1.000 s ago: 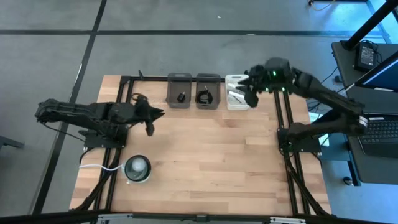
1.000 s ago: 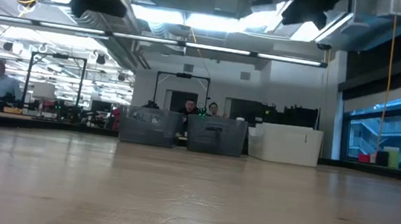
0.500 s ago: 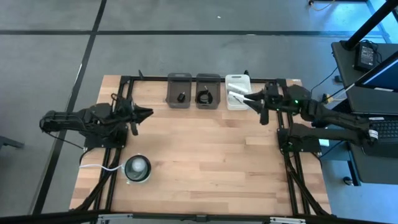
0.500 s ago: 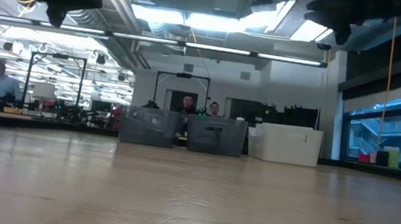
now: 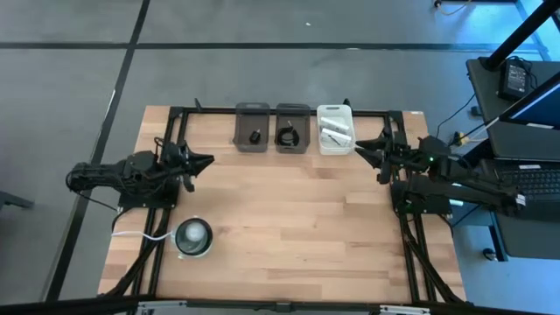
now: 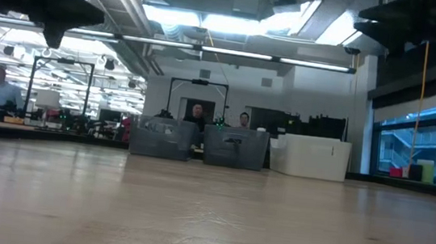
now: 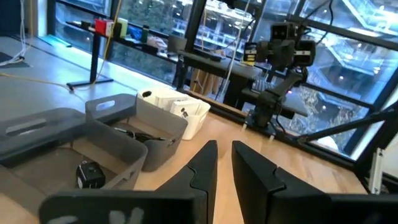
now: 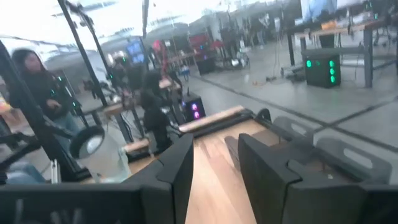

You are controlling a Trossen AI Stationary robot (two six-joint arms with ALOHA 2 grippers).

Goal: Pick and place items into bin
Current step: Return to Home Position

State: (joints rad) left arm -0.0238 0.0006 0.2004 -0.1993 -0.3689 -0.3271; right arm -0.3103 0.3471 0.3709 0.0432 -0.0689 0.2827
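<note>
The right gripper (image 8: 214, 155) holds its two fingers apart above the wooden counter (image 8: 208, 140). Grey bins (image 8: 339, 155) sit alongside, the left arm (image 8: 152, 109) stands across, and a person (image 8: 34, 78) is beyond.

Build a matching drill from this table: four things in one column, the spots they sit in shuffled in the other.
Things:
1. tiny black block
2. coiled black cable
3. white packets
4. round disc

Places:
A. white bin
B. bare table, by the left arm
C. left grey bin
D. middle grey bin

Pairs: 1-C, 2-D, 3-A, 4-B
</note>
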